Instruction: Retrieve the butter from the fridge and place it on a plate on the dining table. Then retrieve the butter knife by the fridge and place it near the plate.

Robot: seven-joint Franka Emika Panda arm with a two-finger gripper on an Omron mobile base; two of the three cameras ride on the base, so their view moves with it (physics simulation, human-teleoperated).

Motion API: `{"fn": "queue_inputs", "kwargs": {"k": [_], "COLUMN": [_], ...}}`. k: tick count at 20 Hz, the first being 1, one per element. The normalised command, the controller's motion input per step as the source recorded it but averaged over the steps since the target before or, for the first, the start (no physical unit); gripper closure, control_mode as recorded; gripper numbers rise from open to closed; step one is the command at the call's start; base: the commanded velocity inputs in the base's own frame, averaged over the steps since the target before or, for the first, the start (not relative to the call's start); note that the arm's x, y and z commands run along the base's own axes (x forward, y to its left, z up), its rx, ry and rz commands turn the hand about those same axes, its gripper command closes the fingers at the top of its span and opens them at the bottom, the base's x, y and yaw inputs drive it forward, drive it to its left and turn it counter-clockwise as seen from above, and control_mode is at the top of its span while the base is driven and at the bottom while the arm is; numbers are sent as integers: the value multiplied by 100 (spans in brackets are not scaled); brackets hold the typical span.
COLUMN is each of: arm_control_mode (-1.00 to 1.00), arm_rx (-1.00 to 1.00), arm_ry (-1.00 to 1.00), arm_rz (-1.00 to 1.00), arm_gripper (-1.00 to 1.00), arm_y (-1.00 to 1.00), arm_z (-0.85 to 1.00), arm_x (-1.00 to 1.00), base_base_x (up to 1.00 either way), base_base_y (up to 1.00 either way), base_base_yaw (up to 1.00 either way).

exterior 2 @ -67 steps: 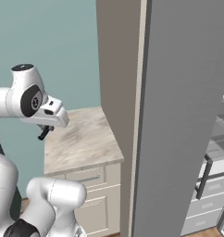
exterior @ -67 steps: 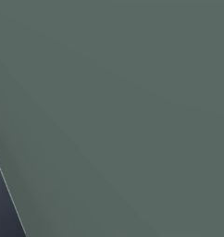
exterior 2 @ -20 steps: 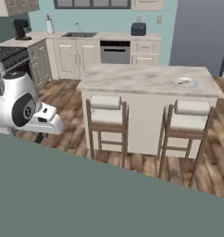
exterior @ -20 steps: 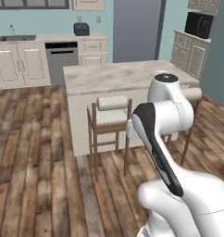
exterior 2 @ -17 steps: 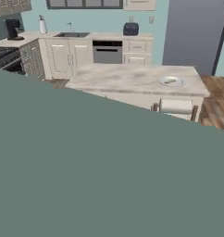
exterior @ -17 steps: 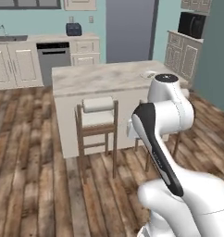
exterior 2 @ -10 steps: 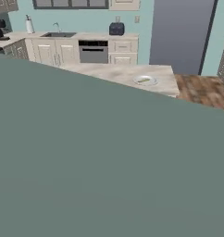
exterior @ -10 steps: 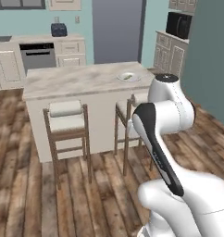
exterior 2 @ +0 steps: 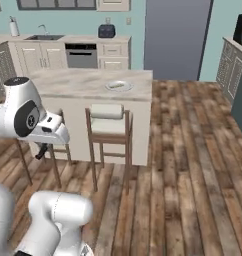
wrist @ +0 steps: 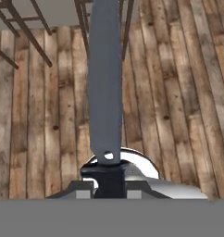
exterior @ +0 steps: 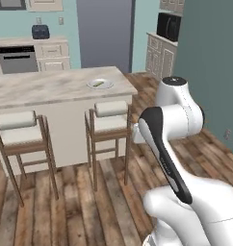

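My gripper (wrist: 108,181) is shut on the butter knife (wrist: 104,92). Its black handle sits between the fingertips and its long grey blade points away over the wooden floor. In the right base view the gripper (exterior 2: 41,151) hangs low, left of the dining table (exterior 2: 88,82). The table has a beige marbled top (exterior: 51,86). Near its far right corner lies the round light plate (exterior: 100,83), also seen from the other side as the plate (exterior 2: 118,85). The thin olive butter stick (exterior: 101,84) rests on it, the butter (exterior 2: 119,85) lying flat.
Two wooden stools (exterior: 109,125) (exterior: 19,139) stand at the table's near side. A tall grey-green face (exterior: 210,67) rises close on the right. Counters, a dishwasher (exterior 2: 81,55) and a grey panel (exterior 2: 177,37) line the back wall.
The base has driven and turned, so the whole scene shifted: the island table and plate slid leftward and nearer in the left base view. The gripper stays shut on the knife.
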Motion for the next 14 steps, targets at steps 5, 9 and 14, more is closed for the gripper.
{"fn": "queue_inputs", "kwargs": {"k": [5, 9, 14], "arm_control_mode": [100, 100, 100], "arm_rx": [0, 0, 0], "arm_ry": [0, 0, 0], "arm_rz": [0, 0, 0], "arm_gripper": [100, 100, 100], "arm_y": [0, 0, 0], "arm_z": [0, 0, 0], "arm_x": [0, 0, 0], "base_base_x": [96, 97, 94], "base_base_y": [-59, -66, -64], "base_base_yaw": [1, 5, 11]}}
